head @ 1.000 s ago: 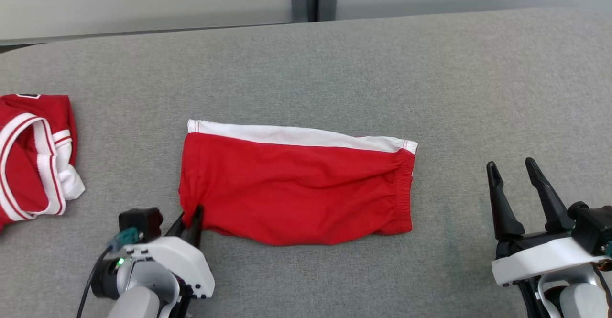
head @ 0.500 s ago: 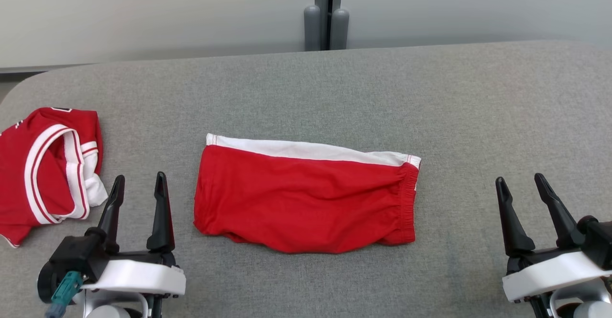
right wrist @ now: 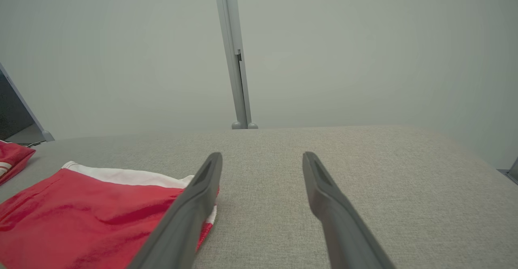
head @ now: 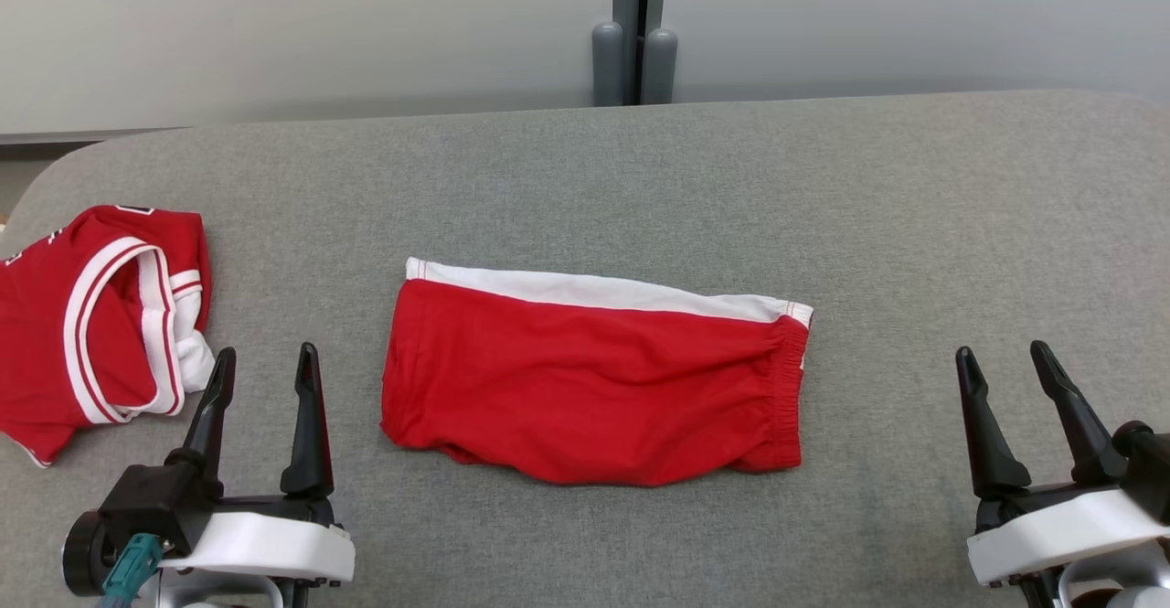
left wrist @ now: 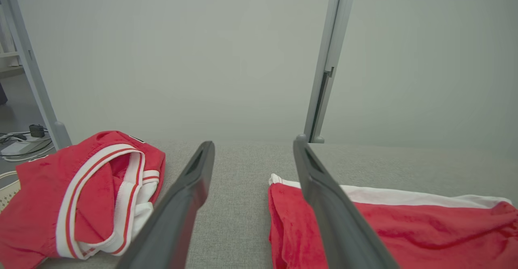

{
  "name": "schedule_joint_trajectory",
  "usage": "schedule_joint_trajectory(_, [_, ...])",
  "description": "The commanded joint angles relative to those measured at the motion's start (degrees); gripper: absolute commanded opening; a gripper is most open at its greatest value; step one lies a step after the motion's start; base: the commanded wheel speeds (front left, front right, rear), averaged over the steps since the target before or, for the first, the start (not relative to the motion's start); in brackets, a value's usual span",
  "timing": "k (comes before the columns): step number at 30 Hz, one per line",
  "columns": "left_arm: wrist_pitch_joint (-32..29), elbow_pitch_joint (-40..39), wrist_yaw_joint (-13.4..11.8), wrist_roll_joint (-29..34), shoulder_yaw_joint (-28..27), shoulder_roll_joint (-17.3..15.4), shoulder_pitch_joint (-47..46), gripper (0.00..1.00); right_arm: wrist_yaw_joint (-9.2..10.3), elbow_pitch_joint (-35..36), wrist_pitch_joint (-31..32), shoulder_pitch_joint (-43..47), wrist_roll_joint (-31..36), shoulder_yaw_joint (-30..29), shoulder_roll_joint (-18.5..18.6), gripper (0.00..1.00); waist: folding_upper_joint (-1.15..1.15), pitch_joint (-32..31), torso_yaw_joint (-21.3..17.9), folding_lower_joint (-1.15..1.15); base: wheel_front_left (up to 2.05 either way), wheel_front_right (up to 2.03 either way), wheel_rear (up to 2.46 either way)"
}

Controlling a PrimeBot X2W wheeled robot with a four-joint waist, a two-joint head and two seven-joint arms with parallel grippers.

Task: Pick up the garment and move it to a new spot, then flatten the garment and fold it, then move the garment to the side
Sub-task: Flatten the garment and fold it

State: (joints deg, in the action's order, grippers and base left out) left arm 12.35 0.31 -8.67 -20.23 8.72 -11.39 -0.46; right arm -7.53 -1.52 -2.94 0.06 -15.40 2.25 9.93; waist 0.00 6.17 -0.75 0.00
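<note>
Found the garment (head: 594, 389) folded flat at the middle of the tabletop (head: 914, 206); judged folding done. Saw left hand (head: 267, 352) and right hand (head: 1001, 349) spread, empty, by the tabletop's near edge. Judged the move aside not yet done

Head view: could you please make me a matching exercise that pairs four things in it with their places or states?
Things:
1. red shorts
2. red jersey
3. grey post
4. right gripper

Places or states:
A. behind the far edge of the table
B. crumpled at the table's left end
C. jaws open, nothing between them, lower right
D. folded flat, mid-table

Pairs: 1-D, 2-B, 3-A, 4-C
</note>
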Motion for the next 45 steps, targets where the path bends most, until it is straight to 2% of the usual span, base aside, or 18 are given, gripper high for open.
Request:
schedule_joint_trajectory(1, [-0.2, -0.5, -0.3, 0.4, 0.1, -0.3, 0.0, 1.00, 0.08, 0.1, -0.1, 0.5, 0.3, -0.4, 0.0, 1.00, 0.00, 0.3, 0.4, 0.00, 0.00, 0.00, 0.00])
schedule_joint_trajectory(9, [-1.2, -2.0, 0.4, 1.1, 2.4, 0.4, -3.4, 1.00, 0.08, -2.1, 0.7, -1.3, 0.1, 0.1, -0.2, 1.00, 0.00, 4.2, 4.6, 0.00, 0.00, 0.00, 0.00])
schedule_joint_trajectory(14, [-0.6, -1.1, 1.1, 1.5, 4.1, 1.5, -6.6, 1.00, 0.08, -8.5, 1.1, -4.5, -0.4, 4.7, -1.5, 1.00, 0.00, 7.6, 7.7, 0.00, 0.00, 0.00, 0.00])
schedule_joint_trajectory(18, [-0.2, 0.0, 1.5, 1.8, 5.0, 2.0, -8.0, 1.00, 0.08, -13.3, 0.7, -6.4, -1.0, 7.0, -2.6, 1.00, 0.00, 8.7, 8.7, 0.00, 0.00, 0.00, 0.00])
schedule_joint_trajectory(24, [0.3, 1.8, 2.1, 2.1, 6.3, 2.3, -9.7, 1.00, 0.12, -20.7, -1.0, -6.8, 0.1, 4.2, -3.8, 1.00, 0.00, 9.4, 9.9, 0.00, 0.00, 0.00, 0.00])
schedule_joint_trajectory(30, [0.6, 2.8, 2.8, 1.9, 7.0, 2.4, -11.0, 1.00, 0.13, -22.3, 1.5, -7.2, -0.1, 3.4, -4.2, 1.00, 0.00, 9.8, 9.8, 0.00, 0.00, 0.00, 0.00])
schedule_joint_trajectory(31, [0.6, 3.0, 2.8, 1.8, 7.0, 2.4, -11.1, 1.00, 0.13, -22.4, 2.9, -7.2, -0.4, 3.5, -4.3, 0.85, 0.00, 10.0, 9.6, 0.00, 0.00, 0.00, 0.00])
schedule_joint_trajectory(32, [0.7, 3.2, 2.8, 1.7, 7.0, 2.4, -11.2, 1.00, 0.14, -22.2, 4.2, -7.4, -0.4, 3.5, -4.3, 0.47, 0.00, 10.0, 9.5, 0.00, 0.00, 0.00, 0.00])
schedule_joint_trajectory(33, [0.7, 3.4, 2.9, 1.6, 7.0, 2.4, -11.3, 1.00, 0.13, -21.8, 5.4, -7.5, -0.5, 3.4, -4.3, 0.29, 0.00, 10.0, 9.4, 0.00, 0.00, 0.00, 0.00])
schedule_joint_trajectory(34, [0.8, 3.5, 2.9, 1.5, 7.0, 2.4, -11.5, 1.00, 0.13, -21.5, 7.1, -7.7, -0.4, 3.3, -4.3, 0.00, 0.00, 10.0, 9.2, 0.00, 0.00, 0.00, 0.00])
schedule_joint_trajectory(40, [1.0, 4.6, 3.0, 1.2, 6.9, 2.4, -12.1, 1.00, 0.13, -16.3, 14.1, -8.5, 1.0, 2.2, -4.4, 0.00, 0.00, 10.0, 8.6, 0.00, 0.00, 0.00, 0.00])
schedule_joint_trajectory(45, [1.3, 5.3, 2.8, 0.9, 6.7, 2.4, -11.8, 1.00, 0.13, -12.1, 15.9, -6.7, 0.7, 1.2, -3.2, 0.00, 0.00, 9.7, 7.9, 0.00, 0.00, 0.00, 0.00])
